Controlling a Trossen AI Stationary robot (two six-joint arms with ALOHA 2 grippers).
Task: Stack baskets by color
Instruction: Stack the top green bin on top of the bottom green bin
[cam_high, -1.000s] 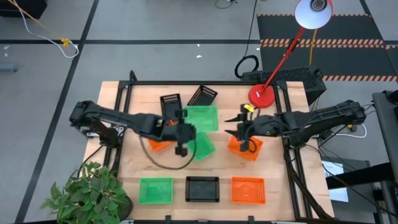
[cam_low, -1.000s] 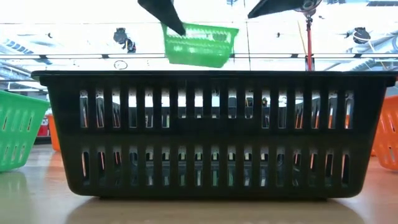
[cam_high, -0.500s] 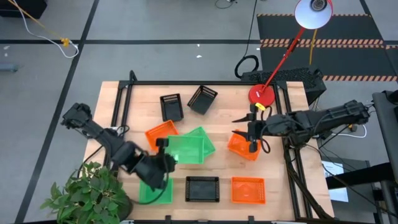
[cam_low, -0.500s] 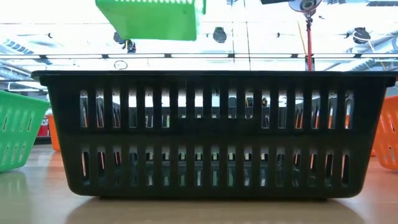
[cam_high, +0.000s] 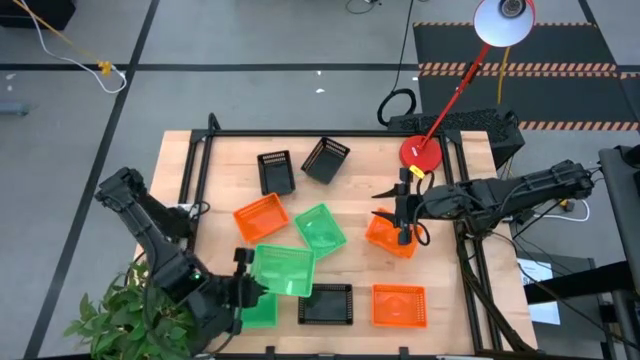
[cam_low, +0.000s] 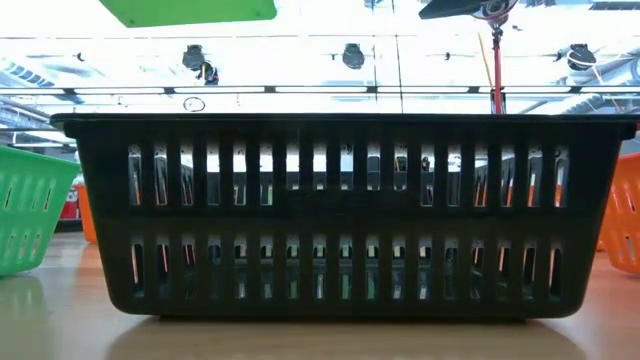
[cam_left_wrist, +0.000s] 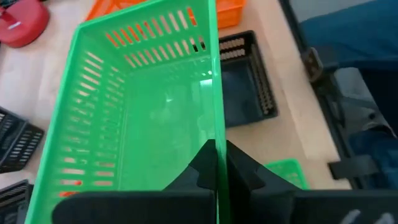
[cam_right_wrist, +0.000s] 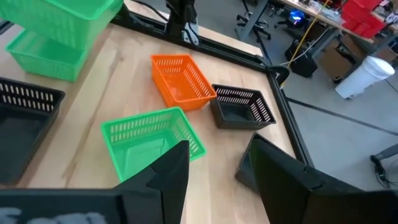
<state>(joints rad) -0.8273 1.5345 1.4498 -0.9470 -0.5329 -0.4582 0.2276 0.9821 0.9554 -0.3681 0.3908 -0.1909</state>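
Green mesh-walled plastic basket (cam_high: 281, 270), held off the worktop (cam_high: 225, 170) near its front left corner, is what we see pinched by one wall in the left gripper (cam_left_wrist: 217, 163), jaws clenched on it. Below it another green basket (cam_high: 258, 309) sits in the front row beside a black mesh basket (cam_high: 326, 303) and an orange mesh basket (cam_high: 399, 305). Mid-worktop we find a third green basket (cam_high: 320, 229) and a tilted orange basket (cam_high: 262, 216). Our right gripper (cam_high: 404, 213) hovers with jaws released over the orange basket on the right (cam_high: 385, 236).
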